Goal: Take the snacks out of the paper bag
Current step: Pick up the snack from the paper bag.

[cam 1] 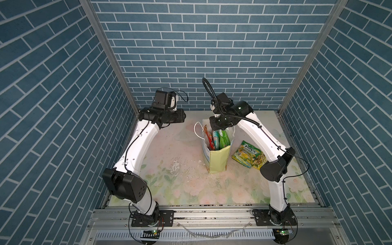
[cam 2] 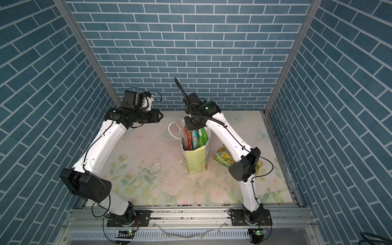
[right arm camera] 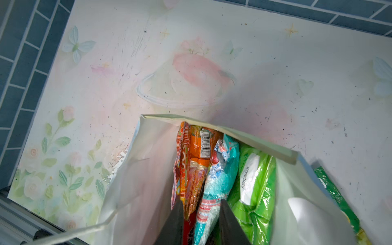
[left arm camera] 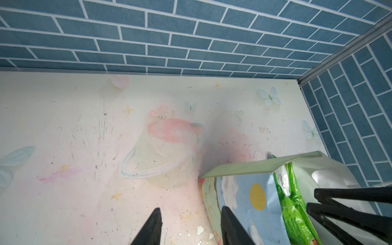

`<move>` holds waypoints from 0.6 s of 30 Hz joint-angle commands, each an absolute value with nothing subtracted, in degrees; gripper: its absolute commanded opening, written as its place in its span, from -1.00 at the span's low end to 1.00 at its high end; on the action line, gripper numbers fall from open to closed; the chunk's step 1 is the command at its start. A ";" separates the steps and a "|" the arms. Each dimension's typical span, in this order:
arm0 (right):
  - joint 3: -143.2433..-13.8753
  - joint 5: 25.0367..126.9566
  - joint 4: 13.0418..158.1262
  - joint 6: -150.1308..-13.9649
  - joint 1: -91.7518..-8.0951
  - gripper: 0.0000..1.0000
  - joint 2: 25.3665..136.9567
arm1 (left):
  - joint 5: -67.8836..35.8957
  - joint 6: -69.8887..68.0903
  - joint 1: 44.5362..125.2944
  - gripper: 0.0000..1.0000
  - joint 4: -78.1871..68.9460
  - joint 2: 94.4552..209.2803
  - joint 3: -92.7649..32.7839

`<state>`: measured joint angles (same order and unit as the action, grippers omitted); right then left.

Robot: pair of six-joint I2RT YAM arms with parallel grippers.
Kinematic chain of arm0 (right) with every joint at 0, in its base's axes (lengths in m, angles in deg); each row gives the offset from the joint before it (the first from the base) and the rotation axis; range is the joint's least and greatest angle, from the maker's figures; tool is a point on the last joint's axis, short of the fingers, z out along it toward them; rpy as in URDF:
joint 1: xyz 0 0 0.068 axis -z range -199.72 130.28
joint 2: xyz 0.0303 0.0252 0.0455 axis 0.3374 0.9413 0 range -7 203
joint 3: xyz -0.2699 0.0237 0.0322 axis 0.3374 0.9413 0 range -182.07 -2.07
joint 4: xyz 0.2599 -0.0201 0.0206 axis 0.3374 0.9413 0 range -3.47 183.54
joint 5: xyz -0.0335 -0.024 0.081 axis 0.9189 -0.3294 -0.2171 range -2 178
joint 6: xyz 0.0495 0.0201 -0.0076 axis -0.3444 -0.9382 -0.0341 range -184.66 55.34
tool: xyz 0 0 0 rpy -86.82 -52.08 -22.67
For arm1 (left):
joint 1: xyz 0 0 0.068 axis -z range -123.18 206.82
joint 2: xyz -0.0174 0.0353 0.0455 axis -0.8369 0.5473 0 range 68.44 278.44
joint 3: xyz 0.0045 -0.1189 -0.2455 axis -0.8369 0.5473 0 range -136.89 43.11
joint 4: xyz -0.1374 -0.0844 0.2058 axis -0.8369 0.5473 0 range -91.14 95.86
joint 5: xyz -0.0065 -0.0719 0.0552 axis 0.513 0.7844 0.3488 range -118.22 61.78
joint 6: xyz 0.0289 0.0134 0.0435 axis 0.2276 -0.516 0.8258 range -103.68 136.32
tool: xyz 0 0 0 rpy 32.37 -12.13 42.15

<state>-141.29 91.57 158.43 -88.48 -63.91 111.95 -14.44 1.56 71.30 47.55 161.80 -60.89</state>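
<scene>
— Tabletop (cam 1: 161, 191)?
— Pastel floral, scuffed, flaking near the paper bag (cam 1: 218, 159); blue brick walls (cam 1: 191, 53) around.
— Pincers?
— Left pincer (left arm camera: 191, 209) gapes empty beside the bag. Right pincer (right arm camera: 201, 200) straddles the teal packet (right arm camera: 220, 182) inside it; gripping, cannot tell. Green-yellow packet (cam 1: 248, 158) lies outside, beside it.

Two white-shelled arms (cam 1: 137, 146), black joint housings (cam 1: 125, 186), thin black cables (cam 1: 301, 161) (one ribbed conduit (cam 1: 209, 89)), tapered black fingers (left arm camera: 152, 229).

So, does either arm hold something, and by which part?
Left gripper: nothing. Right gripper: jaws straddle the teal packet, upper part, in the paper bag; grip cannot be told.
</scene>
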 commanded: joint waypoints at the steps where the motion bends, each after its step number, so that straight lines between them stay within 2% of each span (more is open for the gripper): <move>1: -144.17 91.65 163.27 -92.18 -63.68 -0.40 115.84 | -11.61 3.91 70.79 -0.06 50.13 163.40 -64.11; 18: -139.71 92.47 168.23 -92.20 -63.85 -0.32 116.19 | -9.08 3.49 69.24 -0.06 49.05 163.39 -63.15</move>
